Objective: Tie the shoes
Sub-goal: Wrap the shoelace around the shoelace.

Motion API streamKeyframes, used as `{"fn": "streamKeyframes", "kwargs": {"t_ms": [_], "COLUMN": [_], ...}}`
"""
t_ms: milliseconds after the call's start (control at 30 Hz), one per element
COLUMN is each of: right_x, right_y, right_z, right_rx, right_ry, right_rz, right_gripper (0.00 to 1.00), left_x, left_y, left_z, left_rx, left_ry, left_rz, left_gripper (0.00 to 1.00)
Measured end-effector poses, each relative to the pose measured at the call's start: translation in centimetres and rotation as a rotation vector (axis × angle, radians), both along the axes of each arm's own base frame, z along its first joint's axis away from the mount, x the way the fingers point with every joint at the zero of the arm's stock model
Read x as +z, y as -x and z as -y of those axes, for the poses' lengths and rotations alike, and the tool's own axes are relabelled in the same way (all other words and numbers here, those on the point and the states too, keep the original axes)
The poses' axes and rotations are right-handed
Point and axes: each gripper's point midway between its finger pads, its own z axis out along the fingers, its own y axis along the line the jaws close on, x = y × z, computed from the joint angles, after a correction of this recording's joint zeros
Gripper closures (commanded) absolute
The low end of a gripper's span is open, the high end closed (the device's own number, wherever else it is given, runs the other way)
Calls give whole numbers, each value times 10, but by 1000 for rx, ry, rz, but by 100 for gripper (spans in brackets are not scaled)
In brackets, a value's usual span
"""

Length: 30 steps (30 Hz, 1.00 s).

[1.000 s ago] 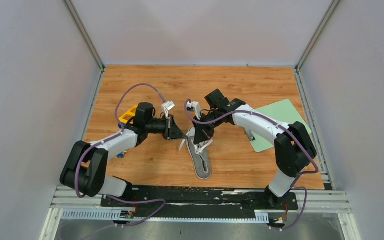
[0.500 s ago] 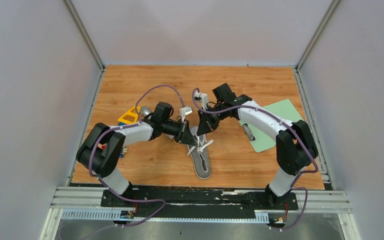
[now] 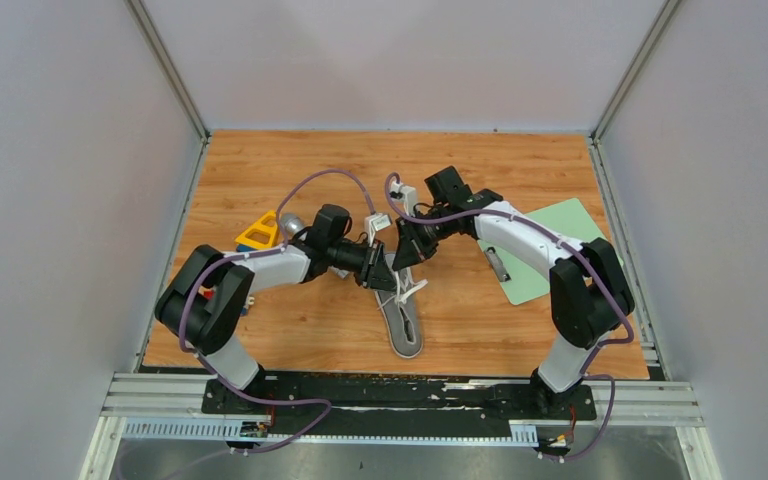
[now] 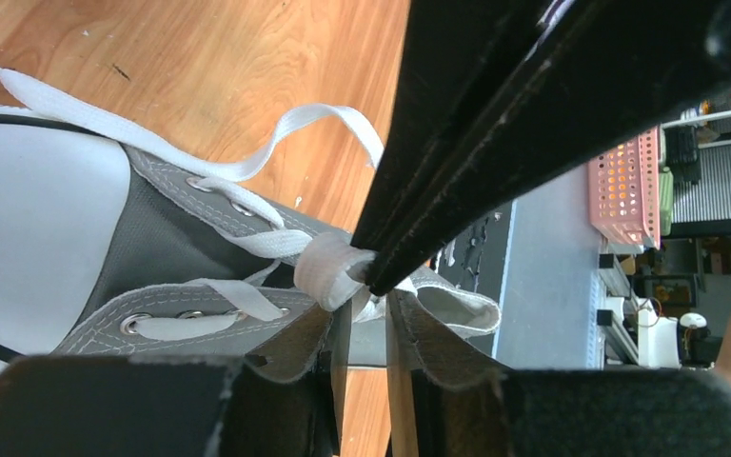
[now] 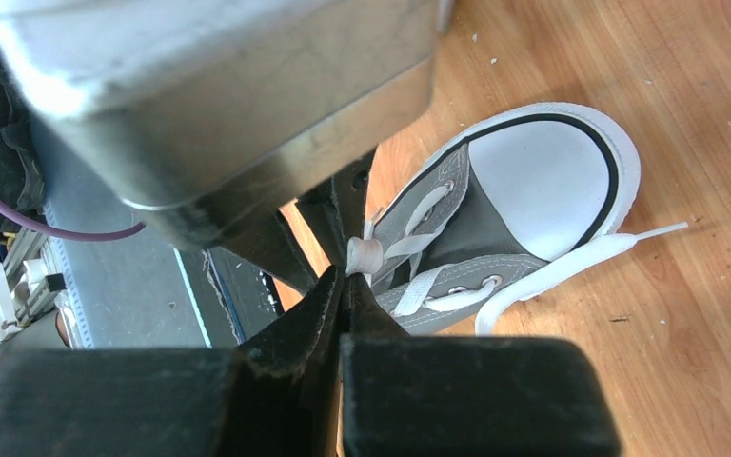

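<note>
A grey canvas shoe [image 3: 406,328] with a white toe cap [image 5: 552,181] lies on the wooden table between both arms. Its white laces [image 4: 247,243] cross the eyelets. My right gripper [image 5: 347,276] is shut on a small loop of lace [image 5: 363,255] just above the shoe's tongue. My left gripper [image 4: 366,297] meets it from the other side, jaws narrowly open, fingertips [image 4: 341,319] right under that same loop [image 4: 328,271]. A thin gap shows between the left fingers. In the top view the two grippers, left [image 3: 387,281] and right [image 3: 398,264], touch over the laced part.
A loose lace end [image 5: 628,238] trails on the wood beside the toe, and another lace [image 4: 319,119] arcs off the shoe's side. A green mat [image 3: 560,245] with a small metal piece [image 3: 498,265] lies right. A yellow toy [image 3: 257,235] sits left, behind the left arm.
My left arm has swung right to the shoe and its jaws have gone from shut to slightly apart. My right gripper shifted a little sideways over the shoe, still shut on the lace.
</note>
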Motion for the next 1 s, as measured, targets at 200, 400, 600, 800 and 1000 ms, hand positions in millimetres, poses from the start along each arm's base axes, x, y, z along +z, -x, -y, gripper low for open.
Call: {"fn": "streamKeyframes", "kwargs": {"t_ms": [200, 400, 600, 800, 1000], "right_x": [0, 0, -1, -1, -1], "right_y": [-3, -6, -6, -6, -6], "right_z": [2, 4, 3, 3, 3], "right_rx": [-14, -21, -25, -32, -34], "right_ry": [0, -2, -5, -5, -7], "right_rz": [-5, -2, -2, -10, -11], "right_gripper": [100, 100, 100, 100, 100], "left_x": [0, 0, 1, 1, 5], "left_y": [0, 3, 5, 5, 5], "left_z": [-4, -6, -6, -6, -1], "left_rx": [10, -2, -16, -15, -27], "left_ry": [-26, -38, -29, -30, -26], "left_rz": [27, 38, 40, 39, 45], "left_gripper": [64, 57, 55, 62, 67]}}
